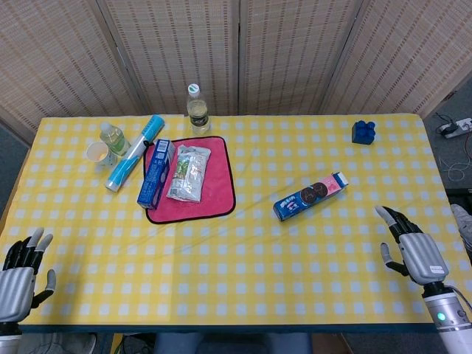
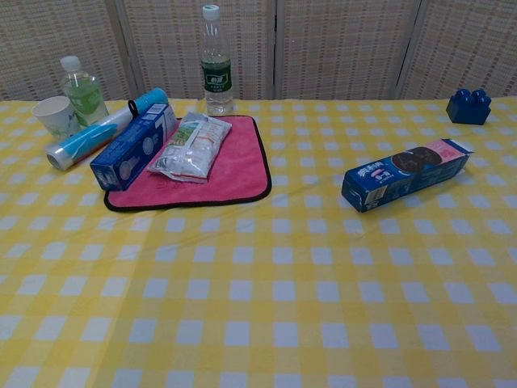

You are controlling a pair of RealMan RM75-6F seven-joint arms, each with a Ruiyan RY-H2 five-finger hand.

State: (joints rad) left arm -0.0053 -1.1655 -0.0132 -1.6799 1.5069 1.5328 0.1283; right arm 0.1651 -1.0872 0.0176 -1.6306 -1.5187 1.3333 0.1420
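My left hand (image 1: 21,271) hovers at the table's front left corner with its fingers apart, holding nothing. My right hand (image 1: 413,247) hovers at the front right edge, fingers spread and empty. Neither hand shows in the chest view. Nearest the right hand lies a blue and pink cookie box (image 1: 310,196) (image 2: 405,173) on the yellow checked tablecloth (image 1: 243,273). A pink cloth (image 1: 214,195) (image 2: 234,178) at the left centre carries a blue carton (image 1: 155,172) (image 2: 133,145) and a clear snack packet (image 1: 189,172) (image 2: 189,146).
Behind the cloth stands a tall bottle (image 1: 197,109) (image 2: 216,63). At the far left are a small green bottle (image 1: 114,138) (image 2: 81,89), a paper cup (image 1: 98,153) (image 2: 53,115) and a blue-white roll (image 1: 134,153) (image 2: 101,133). A blue toy brick (image 1: 363,132) (image 2: 468,106) sits far right.
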